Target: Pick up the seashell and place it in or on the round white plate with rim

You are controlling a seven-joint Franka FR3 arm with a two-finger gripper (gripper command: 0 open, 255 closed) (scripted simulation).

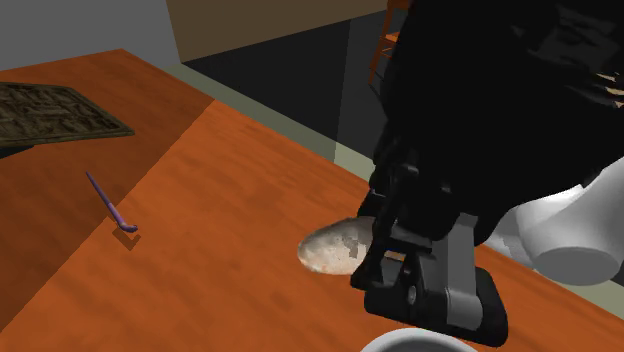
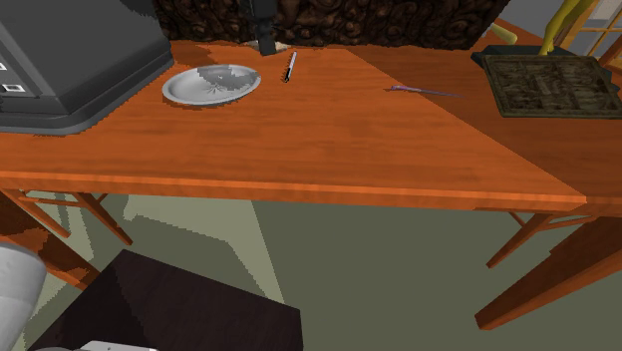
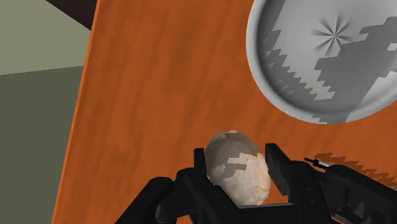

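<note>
A speckled beige and white seashell [image 3: 236,170] sits between my two black fingers, which press on both of its sides. My gripper [image 3: 238,159] is shut on it just above the orange wooden table [image 3: 159,95]. The round white plate with rim [image 3: 331,57] lies a short way beyond the shell, off to one side. In the shoulder view the seashell [image 1: 330,250] sticks out from my gripper [image 1: 368,245], and the plate rim [image 1: 420,343] shows at the bottom edge. In the second exterior view my gripper [image 2: 265,45] hangs just behind the plate [image 2: 211,83].
A black pen [image 2: 290,67] lies beside the plate. A thin purple tool [image 1: 110,205] rests farther along the table, with a dark patterned mat [image 1: 55,115] past it. A dark grey box [image 2: 70,55] stands on the plate's other side. The table edge [image 3: 83,114] runs near the shell.
</note>
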